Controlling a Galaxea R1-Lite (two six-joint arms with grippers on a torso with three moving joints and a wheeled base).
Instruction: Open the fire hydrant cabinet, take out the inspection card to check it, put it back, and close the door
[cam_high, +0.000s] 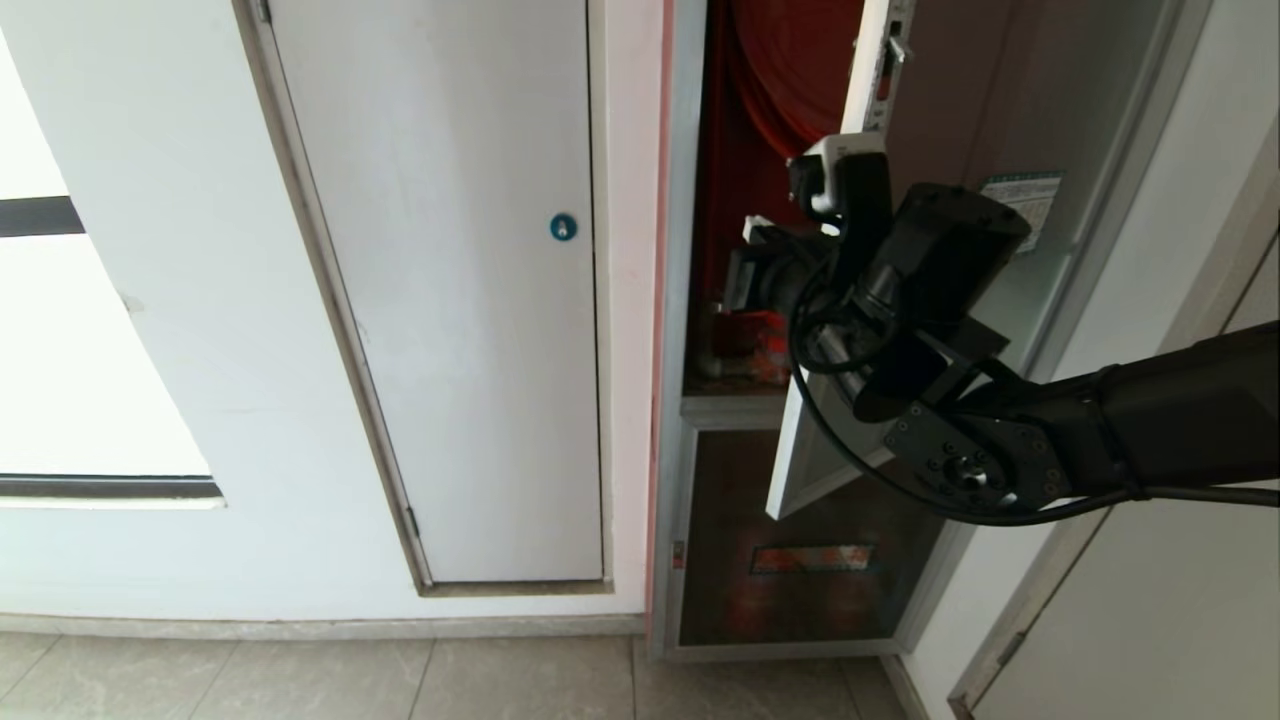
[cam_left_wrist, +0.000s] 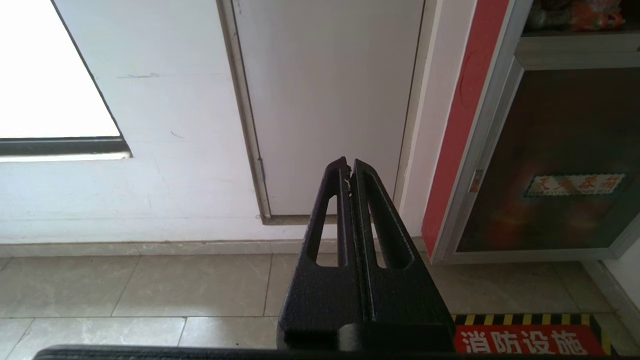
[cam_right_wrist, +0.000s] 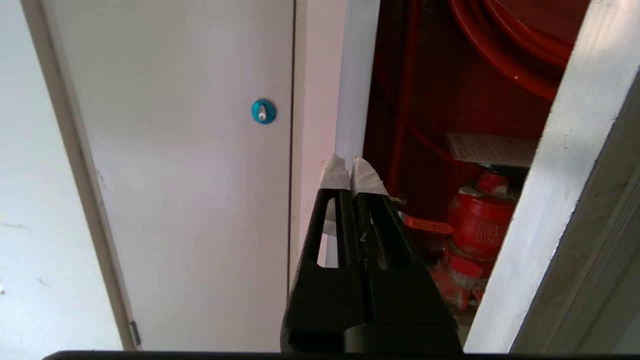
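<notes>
Fire hydrant cabinet (cam_high: 672, 300) door (cam_high: 830, 440) open; floor sign (cam_left_wrist: 525, 342) reads "消防设施".

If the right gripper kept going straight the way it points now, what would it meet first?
Probably the cabinet's silver frame post: the shut right gripper points at its edge beside the open red interior. Depth is unclear, so it might slip just inside.

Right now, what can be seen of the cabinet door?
The door is a silver aluminium frame around dark tinted glass, swung open toward the right and exposing the red interior. A green-bordered white sticker sits on its glass, and a small latch fitting shows high on its free edge. The right arm crosses in front of it; contact cannot be told.
</notes>
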